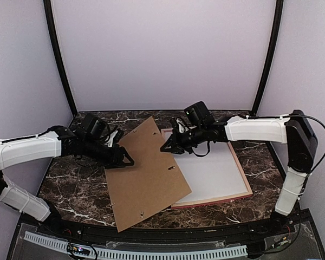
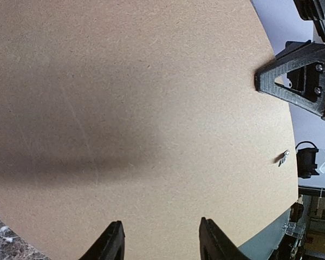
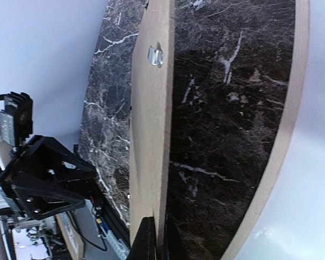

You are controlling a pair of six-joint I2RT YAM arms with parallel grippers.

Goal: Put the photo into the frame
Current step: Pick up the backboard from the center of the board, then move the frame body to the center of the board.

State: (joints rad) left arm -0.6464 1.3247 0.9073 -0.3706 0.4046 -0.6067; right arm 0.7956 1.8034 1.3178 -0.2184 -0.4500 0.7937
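Note:
The frame [image 1: 241,174], pink outside and light wood inside, lies flat at the right of the table with a plain white sheet [image 1: 211,170] in it. Its wooden side shows in the right wrist view [image 3: 291,111]. The sunset photo is not in view. A plain brown backing board [image 1: 146,176] is held tilted above the table, overlapping the frame's left side. My right gripper [image 1: 164,147] is shut on the board's far right edge [image 3: 151,135], with the thin board between its fingers [image 3: 160,223]. My left gripper [image 1: 128,160] is open with its fingertips over the board's left side [image 2: 141,108].
The table is dark marble [image 1: 76,184] with lilac walls round it. Small metal clips sit on the board [image 2: 283,158] [image 3: 156,56]. The right gripper shows in the left wrist view [image 2: 298,81]. A black rail and a white perforated strip [image 1: 151,253] run along the near edge.

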